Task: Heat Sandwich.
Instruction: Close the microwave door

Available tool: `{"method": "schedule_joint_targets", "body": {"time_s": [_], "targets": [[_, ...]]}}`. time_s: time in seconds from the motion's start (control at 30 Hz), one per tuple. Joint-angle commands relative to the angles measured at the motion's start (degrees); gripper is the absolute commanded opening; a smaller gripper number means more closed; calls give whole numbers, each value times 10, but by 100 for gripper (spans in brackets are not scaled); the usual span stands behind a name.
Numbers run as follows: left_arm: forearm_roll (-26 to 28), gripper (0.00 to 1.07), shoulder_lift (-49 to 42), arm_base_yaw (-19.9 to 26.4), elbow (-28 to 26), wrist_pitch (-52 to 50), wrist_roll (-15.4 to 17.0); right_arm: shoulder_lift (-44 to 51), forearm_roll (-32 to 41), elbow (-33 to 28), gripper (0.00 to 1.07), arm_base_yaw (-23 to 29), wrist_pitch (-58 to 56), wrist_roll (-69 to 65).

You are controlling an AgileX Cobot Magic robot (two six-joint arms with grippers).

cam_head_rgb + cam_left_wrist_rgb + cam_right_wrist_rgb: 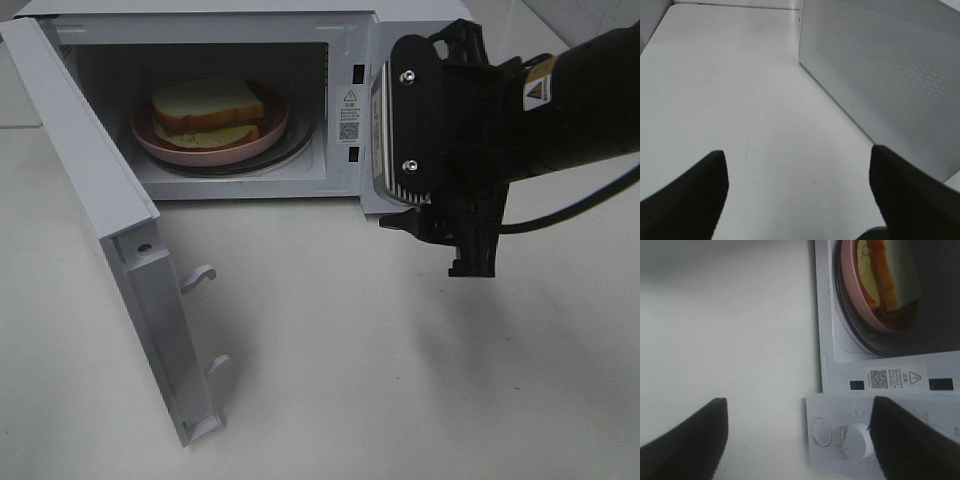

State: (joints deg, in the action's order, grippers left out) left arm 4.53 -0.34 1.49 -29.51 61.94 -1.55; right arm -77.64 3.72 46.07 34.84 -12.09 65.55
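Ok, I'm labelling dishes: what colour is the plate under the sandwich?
Pink. The plate shows best in the exterior high view.

looks like a robot lab bench staged as a kitchen. a white microwave (345, 60) in the upper left of the frame holds a sandwich (208, 105) on a pink plate (200, 150). it stands on a bare white table (350, 350). a black robot arm (580, 100) with a trailing cable (590, 205) is at upper right.
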Motion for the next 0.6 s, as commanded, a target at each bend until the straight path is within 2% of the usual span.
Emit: {"method": "schedule_joint_targets", "body": {"time_s": [0.03,0.4,0.6], "targets": [[2,74,-9,-2,1,-7,3,27,5,-16,76,0,2,-36],[2,74,-9,-2,1,-7,3,155,5,-100,76,0,0,-156],[2,74,-9,-2,1,-7,3,221,5,-107,76,0,-41,-241]]}}
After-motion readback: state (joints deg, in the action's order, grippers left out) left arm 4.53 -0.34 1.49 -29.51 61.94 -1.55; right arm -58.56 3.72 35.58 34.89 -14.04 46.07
